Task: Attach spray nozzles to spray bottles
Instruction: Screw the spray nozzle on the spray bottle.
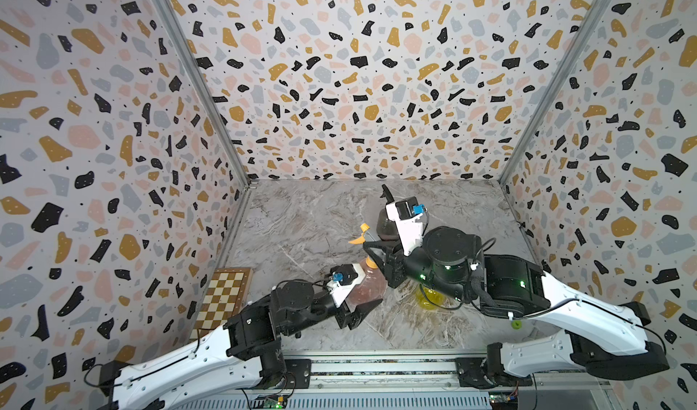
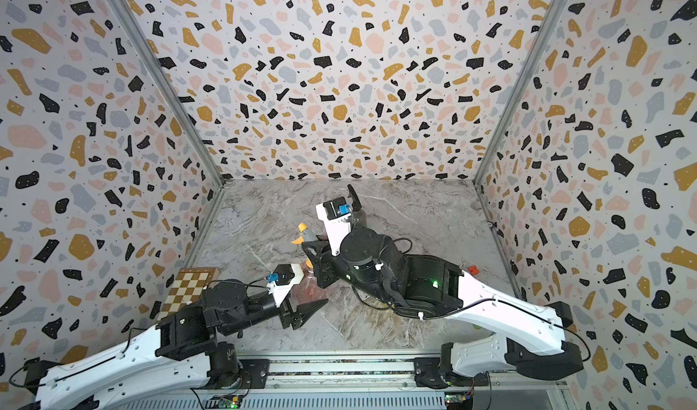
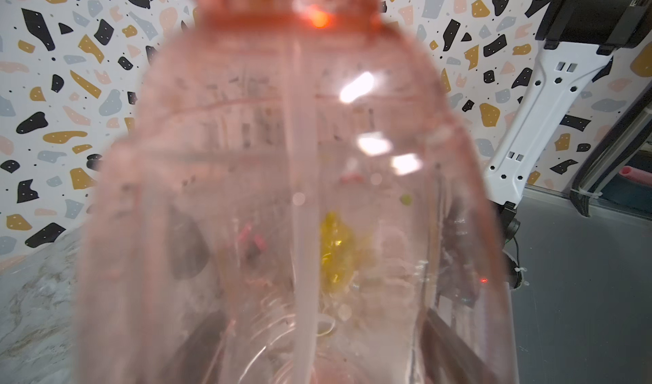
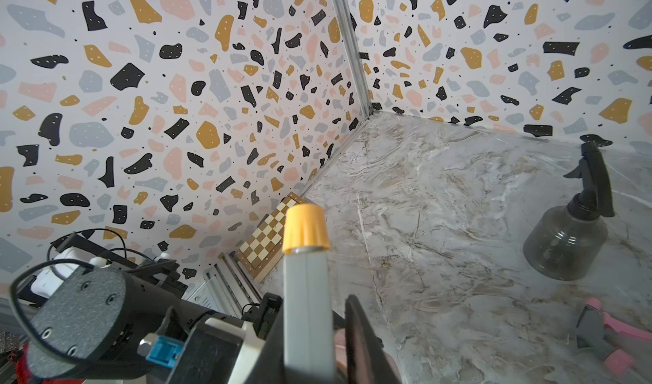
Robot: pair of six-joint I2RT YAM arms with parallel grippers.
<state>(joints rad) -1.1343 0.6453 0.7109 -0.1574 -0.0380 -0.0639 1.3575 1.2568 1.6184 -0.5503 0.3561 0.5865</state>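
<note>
My left gripper [image 1: 362, 295] [image 3: 324, 357] is shut on the pink spray bottle [image 1: 367, 287] [image 2: 309, 291] [image 3: 211, 188], which fills the left wrist view. A white dip tube [image 3: 300, 223] runs down inside the bottle. The grey-and-orange nozzle [image 1: 364, 234] [image 2: 303, 234] [image 4: 306, 294] stands on the bottle's neck, its orange collar [image 1: 370, 263] at the mouth. My right gripper [image 1: 373, 246] [image 4: 317, 347] is shut on the nozzle's grey body. Further back the dark grey bottle [image 1: 384, 225] [image 4: 564, 241] wears the black nozzle [image 1: 387, 194] [image 4: 592, 177]. The yellow bottle [image 1: 430, 297] lies under my right arm.
A grey-and-pink nozzle [image 4: 614, 336] lies on the marble tabletop [image 1: 301, 231] near the dark bottle. A folded chessboard [image 1: 222, 298] [image 4: 268, 237] rests against the left wall. Patterned walls close in three sides, and a rail [image 1: 377, 366] runs along the front.
</note>
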